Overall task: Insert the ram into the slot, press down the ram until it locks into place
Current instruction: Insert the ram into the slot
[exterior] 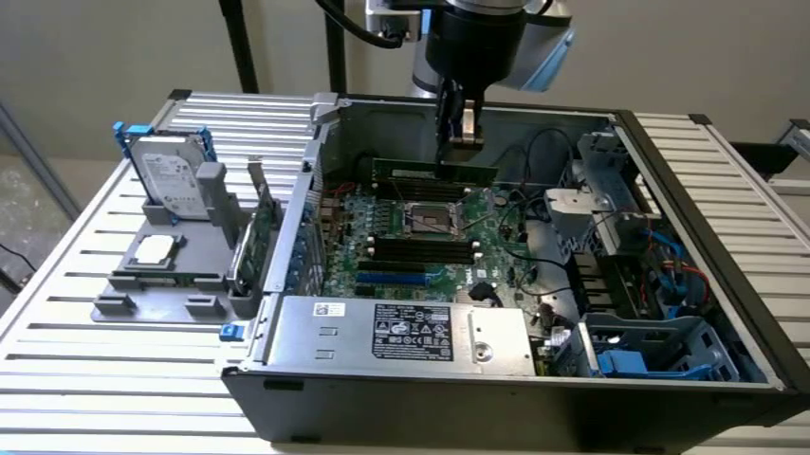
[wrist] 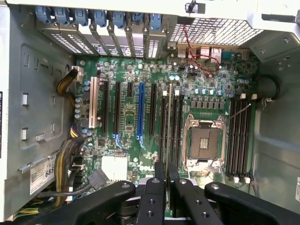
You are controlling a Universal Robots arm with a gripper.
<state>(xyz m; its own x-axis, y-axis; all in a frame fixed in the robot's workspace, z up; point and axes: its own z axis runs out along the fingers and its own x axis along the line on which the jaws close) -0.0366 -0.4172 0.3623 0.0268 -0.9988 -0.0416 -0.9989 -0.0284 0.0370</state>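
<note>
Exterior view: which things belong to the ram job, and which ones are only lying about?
Job in hand:
claw, shut on the ram
black memory slots

Lying about:
hard drive
grey holder with a silver chip
power supply box
blue socket

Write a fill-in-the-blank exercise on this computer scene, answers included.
1. The gripper is shut on the thin green ____.
2. The hard drive stands outside the computer case, on the exterior view's ____.
3. Among the black expansion sockets on the motherboard, one long socket is coloured ____.
Missing words: ram; left; blue.
</note>
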